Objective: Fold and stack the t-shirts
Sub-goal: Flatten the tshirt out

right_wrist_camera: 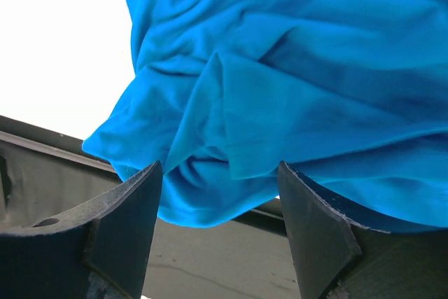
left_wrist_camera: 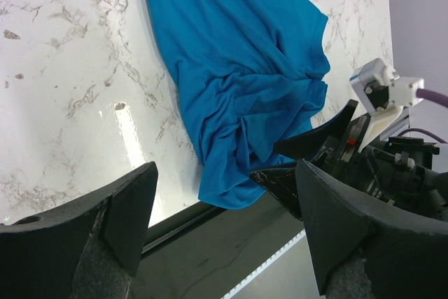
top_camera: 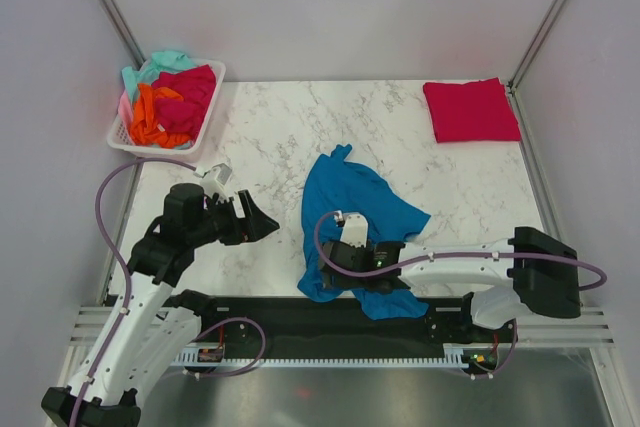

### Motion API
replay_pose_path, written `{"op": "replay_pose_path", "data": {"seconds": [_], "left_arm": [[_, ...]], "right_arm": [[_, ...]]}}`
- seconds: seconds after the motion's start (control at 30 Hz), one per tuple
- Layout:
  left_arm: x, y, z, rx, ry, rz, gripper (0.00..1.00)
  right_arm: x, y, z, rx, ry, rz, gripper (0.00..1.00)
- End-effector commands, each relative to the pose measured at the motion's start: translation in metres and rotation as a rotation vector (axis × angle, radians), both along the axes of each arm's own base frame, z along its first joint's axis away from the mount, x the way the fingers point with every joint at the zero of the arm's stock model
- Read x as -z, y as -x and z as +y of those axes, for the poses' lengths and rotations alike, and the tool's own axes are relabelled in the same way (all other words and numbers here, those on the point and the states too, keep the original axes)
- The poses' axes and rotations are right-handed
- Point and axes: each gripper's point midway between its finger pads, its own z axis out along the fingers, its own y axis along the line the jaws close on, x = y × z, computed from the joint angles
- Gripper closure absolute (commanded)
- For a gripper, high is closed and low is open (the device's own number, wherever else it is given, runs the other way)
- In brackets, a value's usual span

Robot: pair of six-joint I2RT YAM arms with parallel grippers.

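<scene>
A teal-blue t-shirt lies crumpled in the middle of the marble table, its near hem bunched over the front edge. My right gripper hovers at that bunched hem. In the right wrist view its jaws stand apart with a fold of the teal shirt between the fingertips, not pinched. My left gripper is open and empty, just left of the shirt. Its wrist view shows the teal shirt ahead of its open fingers. A crimson red t-shirt lies folded at the far right corner.
A white plastic basket at the far left corner holds several loose shirts: red, orange, mint and pink. A black rail runs along the table's front edge. The right arm's wrist and cable show at the right of the left wrist view.
</scene>
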Motion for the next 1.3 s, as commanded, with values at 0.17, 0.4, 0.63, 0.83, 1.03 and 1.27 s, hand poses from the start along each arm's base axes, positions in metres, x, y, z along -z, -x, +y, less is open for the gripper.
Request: {"op": "replay_pose_path", "data": {"seconds": [0.17,0.4,0.63,0.83,1.03,1.27], "left_arm": [[-0.009,-0.002,-0.003,0.031,0.008,-0.059,0.13],[-0.01,-0.002,-0.003,0.03,0.009,-0.067,0.13],[-0.009,-0.002,-0.003,0.029,0.007,-0.063,0.13],[-0.01,-0.002,-0.003,0.027,0.008,-0.067,0.13],[-0.009,-0.002,-0.003,0.027,0.007,-0.062,0.13],[-0.009,-0.003,-0.002,0.021,0.006,-0.066,0.13]], "right_arm": [[0.002,-0.003,0.009,0.011,0.024,-0.033,0.33],[0.008,-0.01,-0.002,0.043,0.101,-0.061,0.52],[0.014,-0.011,-0.01,0.055,0.164,-0.064,0.59],[0.005,-0.011,-0.011,0.064,0.116,-0.079,0.44],[-0.017,-0.012,-0.011,0.074,-0.004,-0.114,0.45],[0.003,-0.003,-0.001,0.03,0.054,-0.075,0.5]]}}
